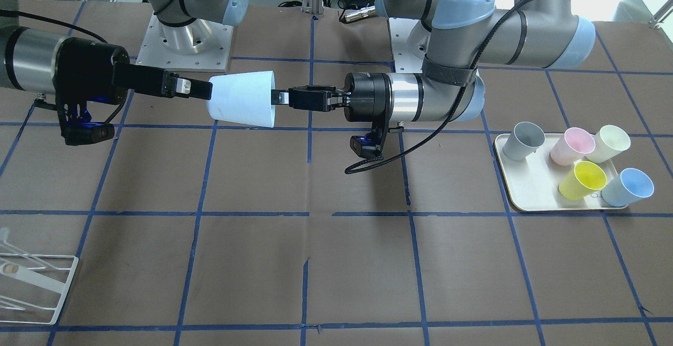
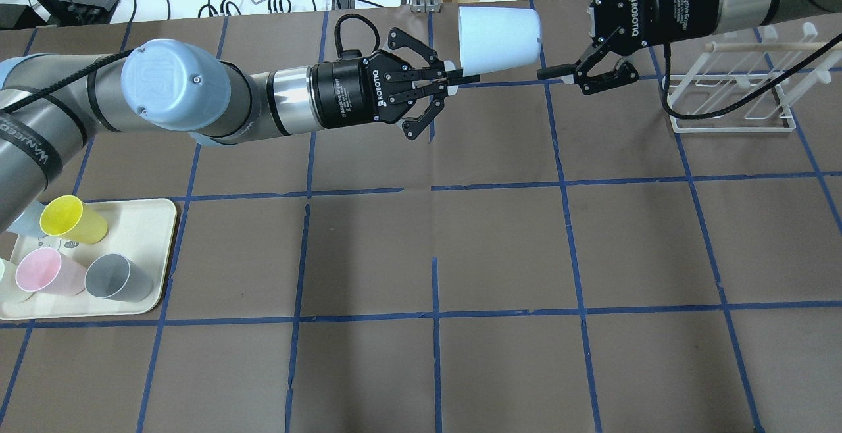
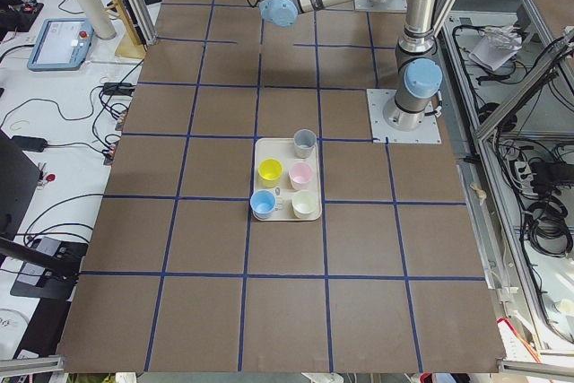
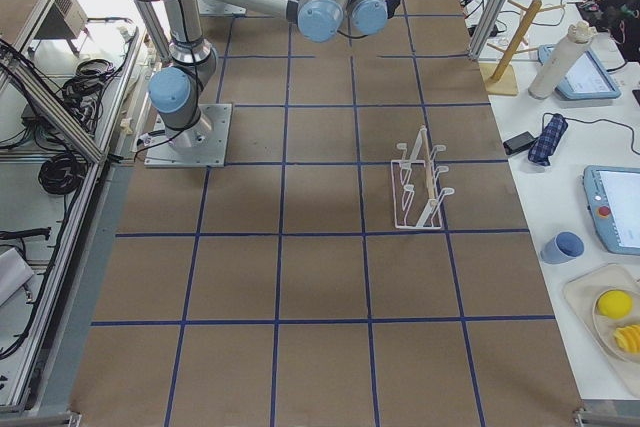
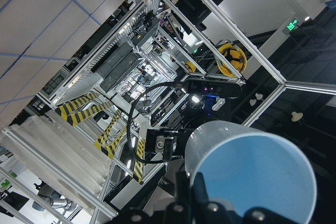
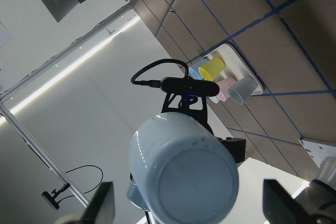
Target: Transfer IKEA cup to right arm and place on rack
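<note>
The pale light-blue IKEA cup [image 1: 242, 99] hangs on its side in mid-air between the two arms, also shown in the overhead view [image 2: 500, 37]. My left gripper [image 2: 454, 77] is shut on the cup's rim; the left wrist view shows the cup's open mouth [image 5: 252, 171] just above its fingers. My right gripper [image 2: 536, 28] is open, its fingers spread on either side of the cup's narrow base [image 6: 184, 166] and apart from it. The white wire rack [image 2: 730, 91] stands on the table beyond the right arm, also in the front-facing view [image 1: 31, 283].
A cream tray [image 1: 526, 193] on my left side holds several cups: a second pale blue one [image 1: 628, 187], a yellow one [image 1: 582, 180], a grey one [image 1: 522, 141], a pink one and a cream one. Brown paper with blue tape lines covers the table.
</note>
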Robot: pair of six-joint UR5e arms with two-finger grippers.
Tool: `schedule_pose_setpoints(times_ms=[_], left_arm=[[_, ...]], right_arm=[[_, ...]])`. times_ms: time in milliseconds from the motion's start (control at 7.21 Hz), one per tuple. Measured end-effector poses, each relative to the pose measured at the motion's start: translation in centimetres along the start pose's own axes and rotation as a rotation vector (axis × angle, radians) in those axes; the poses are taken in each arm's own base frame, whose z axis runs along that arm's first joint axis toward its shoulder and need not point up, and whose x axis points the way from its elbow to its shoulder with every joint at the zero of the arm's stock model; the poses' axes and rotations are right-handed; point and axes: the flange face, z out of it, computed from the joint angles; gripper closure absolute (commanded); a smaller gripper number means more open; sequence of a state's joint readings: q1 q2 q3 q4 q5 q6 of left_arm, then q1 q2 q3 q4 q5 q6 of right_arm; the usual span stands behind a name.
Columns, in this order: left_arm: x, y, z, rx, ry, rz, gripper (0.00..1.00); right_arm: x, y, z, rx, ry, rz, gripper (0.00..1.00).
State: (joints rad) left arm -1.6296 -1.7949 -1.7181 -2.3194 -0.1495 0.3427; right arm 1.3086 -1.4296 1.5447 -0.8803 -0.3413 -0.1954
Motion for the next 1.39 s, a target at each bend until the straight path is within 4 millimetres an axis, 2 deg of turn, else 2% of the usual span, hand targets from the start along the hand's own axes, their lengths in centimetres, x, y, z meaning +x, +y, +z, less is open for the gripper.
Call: schedule_pose_setpoints(times_ms=[555, 832, 1248, 1387], left_arm=[[0.1, 0.2, 0.1, 0.0, 0.005, -0.001, 1.0], [0.2, 0.4, 0.1, 0.002, 0.01, 0.001, 1.0], [0.2, 0.5, 0.1, 0.001, 0.01, 0.002, 1.0], [0.3, 0.5, 0.1, 0.001, 0.011, 0.004, 0.61]], right_arm=[[0.2, -0.7, 0.5, -0.007, -0.007, -0.004, 0.01], [0.3, -0.9, 1.1, -0.016, -0.003, -0.003, 0.31], [0.2, -0.7, 1.9, -0.028, 0.003, -0.003, 0.33], [0.2, -0.8, 1.9, -0.029, 0.003, -0.001, 0.38]])
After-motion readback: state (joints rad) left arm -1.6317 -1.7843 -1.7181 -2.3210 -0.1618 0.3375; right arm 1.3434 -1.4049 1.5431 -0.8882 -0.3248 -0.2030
